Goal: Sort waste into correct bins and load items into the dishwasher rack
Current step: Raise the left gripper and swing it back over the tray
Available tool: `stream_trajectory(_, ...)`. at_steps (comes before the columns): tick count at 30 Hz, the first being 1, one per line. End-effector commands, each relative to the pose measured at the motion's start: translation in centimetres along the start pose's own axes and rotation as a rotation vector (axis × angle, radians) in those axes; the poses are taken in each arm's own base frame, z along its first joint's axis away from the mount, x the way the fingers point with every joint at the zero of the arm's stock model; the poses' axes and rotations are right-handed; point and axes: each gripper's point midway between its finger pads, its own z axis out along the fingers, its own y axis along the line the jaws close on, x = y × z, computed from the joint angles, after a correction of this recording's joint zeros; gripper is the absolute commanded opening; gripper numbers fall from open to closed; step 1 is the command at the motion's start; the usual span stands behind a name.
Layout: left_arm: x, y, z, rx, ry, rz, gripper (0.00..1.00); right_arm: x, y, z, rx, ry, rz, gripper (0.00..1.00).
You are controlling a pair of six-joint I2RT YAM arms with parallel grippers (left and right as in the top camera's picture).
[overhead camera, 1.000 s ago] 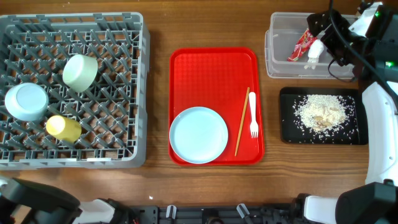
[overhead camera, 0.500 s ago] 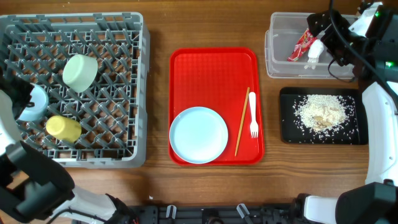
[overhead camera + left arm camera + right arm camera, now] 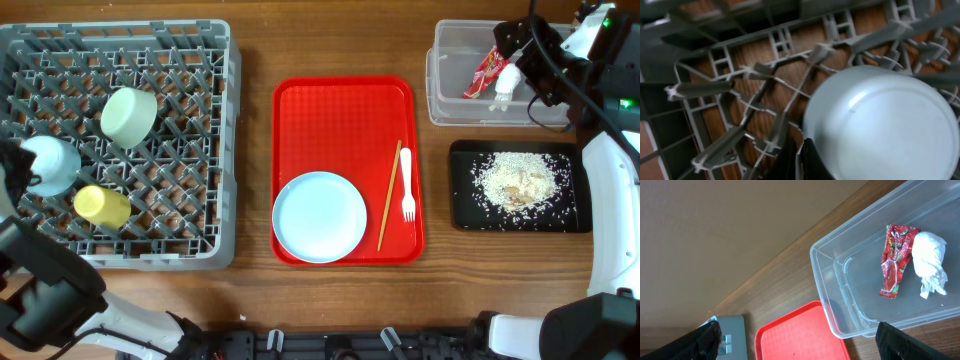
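The grey dishwasher rack [image 3: 190,60] holds a mint bowl [image 3: 128,115], a yellow cup [image 3: 100,205] and a light-blue bowl [image 3: 52,165]. My left gripper [image 3: 801,150] is at the rack's left edge. Its two dark fingers are shut against the side of the light-blue bowl [image 3: 885,125]. My right gripper [image 3: 800,340] is wide open and empty above the clear tub [image 3: 840,300]. The red-and-white wrapper [image 3: 896,260] and the white tissue [image 3: 930,262] lie in that tub. Rice scraps [image 3: 518,182] lie in the black tray [image 3: 460,215].
The red serving tray [image 3: 340,120] in the middle carries the pale-blue plate [image 3: 320,215], the white fork [image 3: 407,185] and the wooden stick [image 3: 389,195]. The right arm [image 3: 600,150] stretches along the table's right edge.
My left arm has come into view at the rack's left edge, by the light-blue bowl, which has shifted slightly right. The right arm has not moved.
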Motion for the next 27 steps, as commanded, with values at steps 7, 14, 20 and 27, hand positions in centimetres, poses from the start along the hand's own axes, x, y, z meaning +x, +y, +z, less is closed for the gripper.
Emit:
stream_trajectory(7,0.1,-7.1,-12.4,0.595,0.023,-0.05,0.15,-0.4,0.2,-0.6,0.001,-0.023,-0.002,1.0)
stream_trajectory(14,6.8,-15.7,-23.1,1.05,0.127,0.213,0.72,-0.4,0.2,-0.6,0.001,-0.023,-0.003,1.0)
stream_trajectory(20,8.9,-19.6,-18.0,0.65,-0.123,0.32,0.64,-0.4,0.2,-0.6,0.001,-0.023,-0.003,1.0)
stream_trajectory(27,12.4,-23.2,-11.9,0.513,-0.108,0.409,0.57,-0.4,0.2,-0.6,0.001,-0.023,-0.002,1.0)
